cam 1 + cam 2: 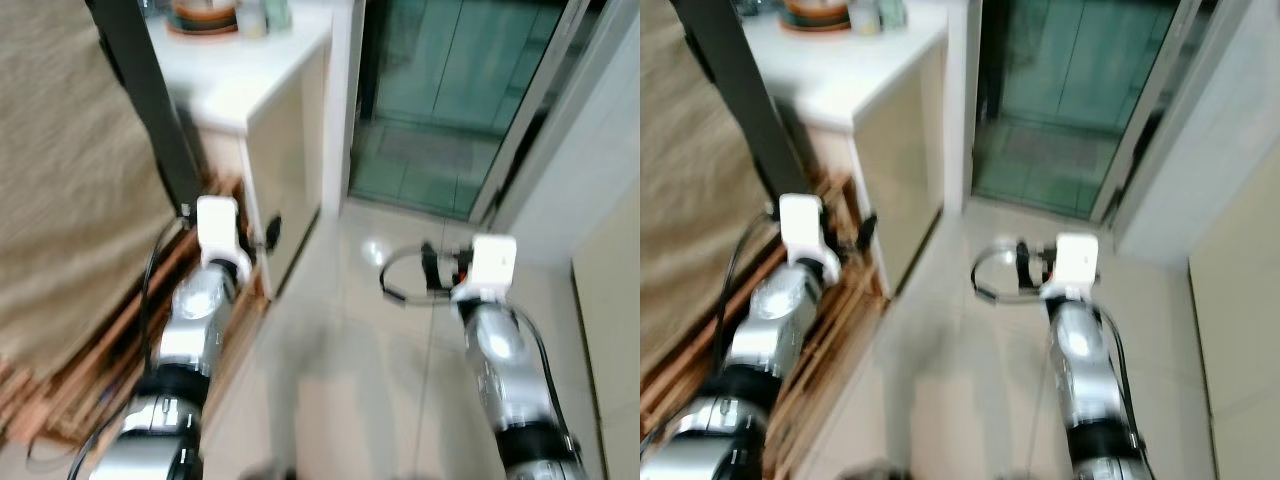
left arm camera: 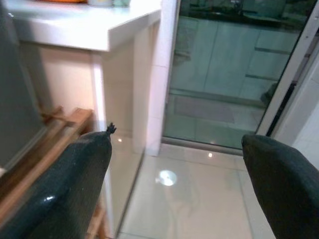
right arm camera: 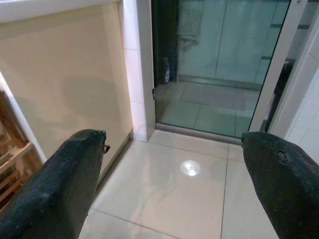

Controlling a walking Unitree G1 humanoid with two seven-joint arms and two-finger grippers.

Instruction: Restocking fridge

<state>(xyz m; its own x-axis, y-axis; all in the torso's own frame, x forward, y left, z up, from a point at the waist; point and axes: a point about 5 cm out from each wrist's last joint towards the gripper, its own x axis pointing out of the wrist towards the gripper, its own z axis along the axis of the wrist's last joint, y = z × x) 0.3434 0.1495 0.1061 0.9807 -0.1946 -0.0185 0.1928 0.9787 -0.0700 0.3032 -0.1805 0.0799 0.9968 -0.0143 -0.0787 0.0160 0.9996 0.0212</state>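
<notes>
floor: glossy pale tile (image 1: 330, 350), one light glare spot on it, head views blurred.
left claw: left gripper (image 2: 174, 199) held out in front of me at waist height, fingers spread wide, nothing between them.
right claw: right gripper (image 3: 172, 184) same, fingers wide apart, carrying nothing.
left side: white counter (image 1: 255, 85) with a cream side panel, some dishes on top, too blurred to name. Wooden slats (image 1: 120, 360) and a beige cloth (image 1: 60, 170) just beside my left arm.
ahead: sliding glass door (image 3: 219, 45) with metal frame, greenish room behind it, small bottle (image 3: 165, 69) on the floor by the door edge.
fridge: can't see it from here; no stock items visible either.
step: my read is transit, moving through the room with both claws free, no pick made.
next: find the fridge or the goods first. Keep the left arm off the counter corner and the slats.
</notes>
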